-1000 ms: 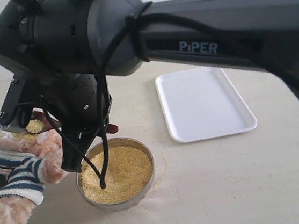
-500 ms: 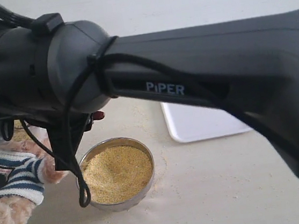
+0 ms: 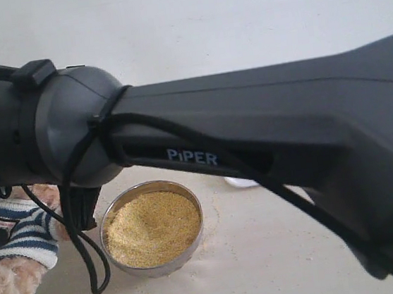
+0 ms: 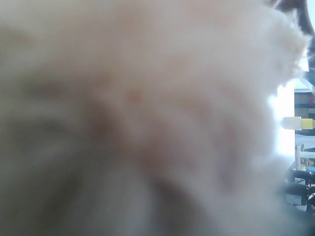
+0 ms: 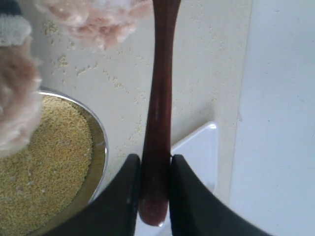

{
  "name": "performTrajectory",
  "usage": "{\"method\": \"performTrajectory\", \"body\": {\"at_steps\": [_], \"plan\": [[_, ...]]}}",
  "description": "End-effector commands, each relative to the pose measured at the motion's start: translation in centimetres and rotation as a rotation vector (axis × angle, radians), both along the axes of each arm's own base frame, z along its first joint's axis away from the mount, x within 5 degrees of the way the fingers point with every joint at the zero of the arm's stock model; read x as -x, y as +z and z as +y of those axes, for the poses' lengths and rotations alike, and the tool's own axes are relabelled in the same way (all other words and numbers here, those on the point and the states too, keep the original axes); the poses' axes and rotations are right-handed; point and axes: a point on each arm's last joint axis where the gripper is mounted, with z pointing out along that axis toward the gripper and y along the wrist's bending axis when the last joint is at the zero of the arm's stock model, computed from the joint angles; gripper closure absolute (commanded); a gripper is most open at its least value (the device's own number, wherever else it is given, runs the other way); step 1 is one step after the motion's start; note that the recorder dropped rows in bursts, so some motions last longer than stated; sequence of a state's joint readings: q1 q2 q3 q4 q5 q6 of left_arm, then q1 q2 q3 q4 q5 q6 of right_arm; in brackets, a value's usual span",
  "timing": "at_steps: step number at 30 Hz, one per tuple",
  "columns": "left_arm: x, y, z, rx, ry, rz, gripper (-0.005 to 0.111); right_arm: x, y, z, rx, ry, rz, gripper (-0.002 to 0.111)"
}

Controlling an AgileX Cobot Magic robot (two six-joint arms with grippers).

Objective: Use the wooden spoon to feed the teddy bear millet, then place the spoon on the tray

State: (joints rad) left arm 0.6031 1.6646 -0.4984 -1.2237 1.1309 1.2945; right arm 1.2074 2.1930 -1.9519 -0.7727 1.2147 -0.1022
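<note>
The right gripper (image 5: 156, 167) is clamped on the handle of the dark reddish-brown wooden spoon (image 5: 160, 88). Its far end reaches the fuzzy tan plush teddy bear (image 5: 98, 19) (feeding underway, I'd judge). The white rectangular tray (image 5: 197, 147), beneath the gripper, awaits the spoon.

Glossy dk red-brown wood spoon (image 5: 157, 113). Shiny metal bowl (image 3: 160, 268) w/ grainy millet (image 3: 152, 226). Fuzzy plush bear (image 3: 7, 293), knit cloth shirt (image 3: 26, 237). Matt blk plastic arm (image 3: 286, 122). Matt, smooth tabletop (image 3: 280, 258). Smooth white tray (image 5: 199, 147).
</note>
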Motion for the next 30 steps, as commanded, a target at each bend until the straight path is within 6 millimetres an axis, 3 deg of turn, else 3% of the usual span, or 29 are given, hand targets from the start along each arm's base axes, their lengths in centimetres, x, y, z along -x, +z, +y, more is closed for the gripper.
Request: {"method": "performTrajectory", "body": {"at_steps": [1,23,30], "plan": [[-0.1,0.3,0.0,0.016,0.007,-0.018,0.102,0.1,0.7,0.1,-0.009,-0.012,-0.065,0.108],[-0.1,0.3,0.0,0.016,0.007,-0.018,0.102,0.3,0.4,0.4,-0.032,-0.037,-0.092,0.108],[-0.1,0.3,0.0,0.016,0.007,-0.018,0.102,0.2,-2.2,-0.2,0.048,-0.047,-0.103,0.108]]}}
